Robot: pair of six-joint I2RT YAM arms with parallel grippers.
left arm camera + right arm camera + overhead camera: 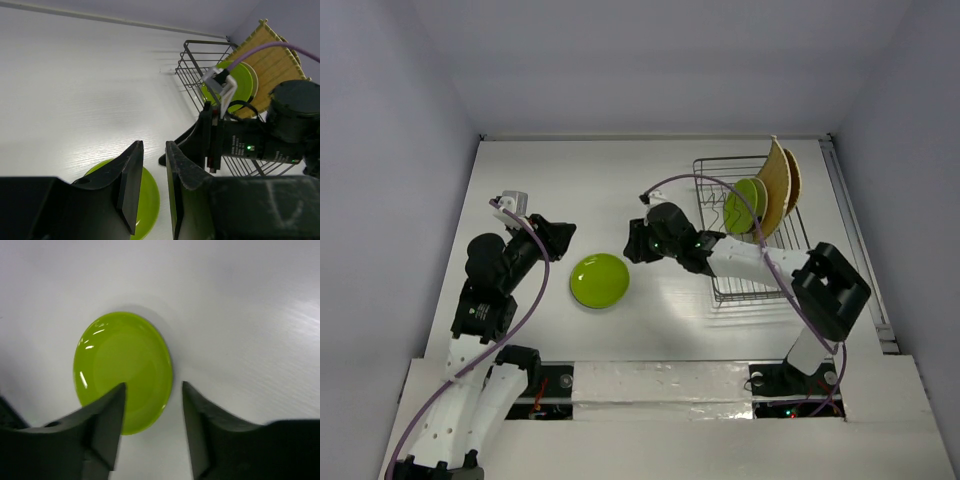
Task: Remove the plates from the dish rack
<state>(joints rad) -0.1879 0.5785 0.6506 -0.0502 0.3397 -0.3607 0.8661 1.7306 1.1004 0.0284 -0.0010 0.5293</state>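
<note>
left fingers: narrow gap, empty, near plate
plate: lime, flat on table, outside rack
right fingers: parted, empty, over plate
rack: several plates upright
step: set-down looks done
next: right arm to rack, pinch a rim

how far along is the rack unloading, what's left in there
Done: one lime-green plate lies flat on the table. In hand: nothing; the right gripper hangs open at that plate's edge and the left gripper is empty too. Left: the dish rack holds at least one upright lime-green plate and yellow ribbed plates behind it.
</note>
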